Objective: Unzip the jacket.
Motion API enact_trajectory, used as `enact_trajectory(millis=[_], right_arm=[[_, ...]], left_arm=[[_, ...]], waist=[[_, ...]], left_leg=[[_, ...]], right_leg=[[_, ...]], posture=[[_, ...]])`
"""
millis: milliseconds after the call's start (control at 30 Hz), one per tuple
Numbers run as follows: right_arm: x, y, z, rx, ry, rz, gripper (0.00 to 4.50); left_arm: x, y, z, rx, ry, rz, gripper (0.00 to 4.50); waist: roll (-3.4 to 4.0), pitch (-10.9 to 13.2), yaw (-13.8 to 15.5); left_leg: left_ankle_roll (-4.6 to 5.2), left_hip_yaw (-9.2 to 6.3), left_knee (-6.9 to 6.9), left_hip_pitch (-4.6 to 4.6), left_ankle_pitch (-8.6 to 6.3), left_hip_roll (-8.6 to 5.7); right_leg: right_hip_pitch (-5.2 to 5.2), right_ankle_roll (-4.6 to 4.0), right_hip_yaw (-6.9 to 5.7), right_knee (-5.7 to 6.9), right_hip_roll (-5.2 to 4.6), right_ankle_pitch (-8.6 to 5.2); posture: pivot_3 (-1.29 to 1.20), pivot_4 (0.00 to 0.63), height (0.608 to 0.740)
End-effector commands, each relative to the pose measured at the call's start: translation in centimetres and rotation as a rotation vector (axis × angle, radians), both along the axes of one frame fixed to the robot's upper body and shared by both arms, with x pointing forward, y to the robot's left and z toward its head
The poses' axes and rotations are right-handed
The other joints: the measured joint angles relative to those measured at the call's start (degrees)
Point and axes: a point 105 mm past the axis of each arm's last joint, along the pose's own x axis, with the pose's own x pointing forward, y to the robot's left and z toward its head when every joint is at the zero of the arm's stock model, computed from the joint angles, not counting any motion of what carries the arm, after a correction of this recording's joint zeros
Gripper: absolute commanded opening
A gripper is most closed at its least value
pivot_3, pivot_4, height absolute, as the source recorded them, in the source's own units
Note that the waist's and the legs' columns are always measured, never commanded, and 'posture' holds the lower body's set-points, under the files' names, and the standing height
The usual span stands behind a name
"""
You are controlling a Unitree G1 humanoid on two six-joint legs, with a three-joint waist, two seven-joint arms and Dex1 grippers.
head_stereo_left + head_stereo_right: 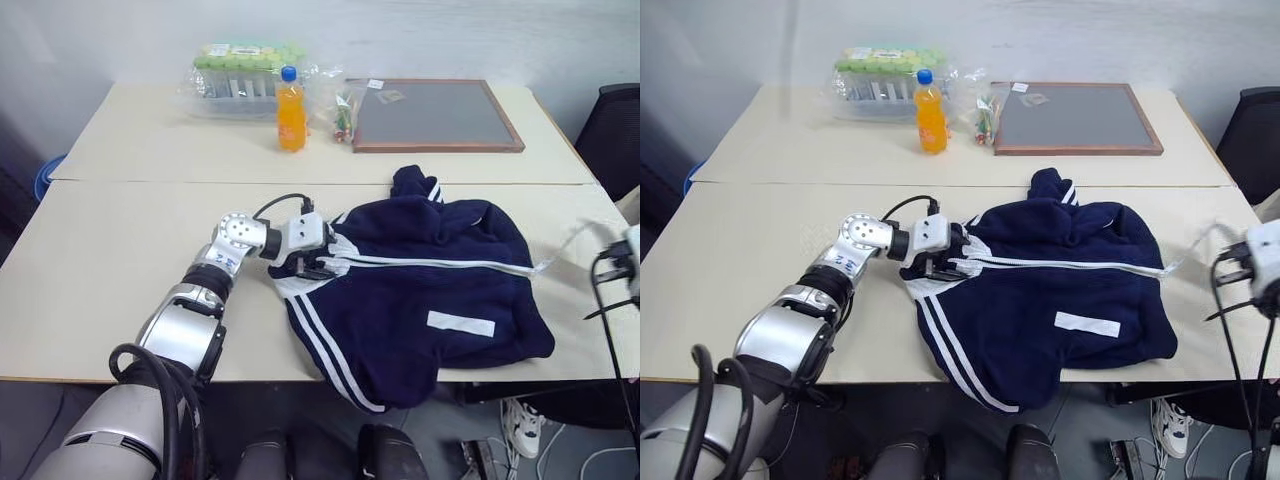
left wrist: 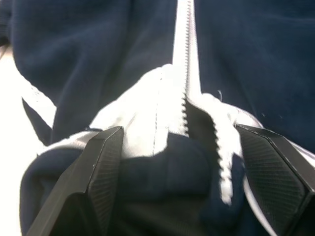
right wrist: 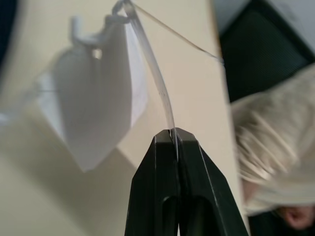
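- Navy jacket (image 1: 420, 290) sprawls over the near table (image 1: 100, 280) edge, sleeve hanging off.
- Left gripper (image 1: 312, 262) straddles the collar end, fingers spread wide, clamping nothing.
- Right gripper (image 3: 174, 135) pinches a thin clear pull strip (image 3: 155, 83) tight; it may slip or snap under tension.

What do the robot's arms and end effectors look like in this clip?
The left arm has silver-grey metal segments, a round perforated wrist joint and a black cable looping to a white wrist block. The left end effector and the right end effector have black fingers, the left's pads finely ribbed.
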Motion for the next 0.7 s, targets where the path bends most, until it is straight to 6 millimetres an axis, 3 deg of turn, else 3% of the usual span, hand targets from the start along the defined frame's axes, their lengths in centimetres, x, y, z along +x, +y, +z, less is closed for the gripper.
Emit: enact_trajectory(millis=[33, 133, 367, 533, 700], right_arm=[[-0.5, 2.9, 1.2, -0.033, 0.111, 0.265, 1.00], [-1.8, 4.3, 1.7, -0.042, 0.238, 0.437, 1.96], [-4.8, 2.9, 6.0, 0.021, 0.367, 0.550, 4.31], [-7.3, 2.0, 8.6, 0.195, 0.400, 0.577, 4.46], [-8.0, 1.4, 9.3, 0.250, 0.368, 0.558, 4.46]], left_arm=[[-0.8, 2.7, 2.3, -0.039, 0.030, -0.043, 3.91], [-2.0, 5.5, 4.3, -0.063, 0.074, -0.057, 4.50], [-5.8, 13.9, 9.2, -0.024, 0.092, 0.067, 4.50], [-7.4, 16.8, 12.4, -0.048, 0.078, 0.165, 4.50], [-8.0, 17.6, 12.3, -0.044, 0.052, 0.197, 4.50]], waist=[[0.03, 0.02, -0.08], [0.08, 0.06, -0.18], [0.09, 0.07, -0.31], [0.11, 0.09, 0.70], [0.11, 0.08, 0.42]], left_leg=[[0.00, 0.00, -0.01, 0.00, 0.00, 0.00], [0.00, 0.01, -0.01, -0.09, 0.00, 0.00], [0.00, -0.07, 0.05, -0.05, 0.00, 0.06], [0.02, -0.09, 0.15, -0.06, -0.01, 0.05], [0.03, -0.06, 0.17, -0.05, -0.03, 0.05]], right_leg=[[-0.01, 0.00, 0.00, 0.00, 0.00, 0.00], [-0.10, 0.00, 0.01, 0.00, 0.00, 0.00], [-0.04, 0.00, 0.00, 0.01, 0.00, 0.00], [0.03, 0.00, 0.00, 0.00, -0.02, 0.00], [0.03, 0.00, 0.00, 0.02, -0.03, 0.00]], posture=[[0.00, 0.150, 0.740], [0.00, 0.150, 0.740], [0.00, 0.150, 0.740], [0.00, 0.150, 0.740], [0.00, 0.150, 0.740]])
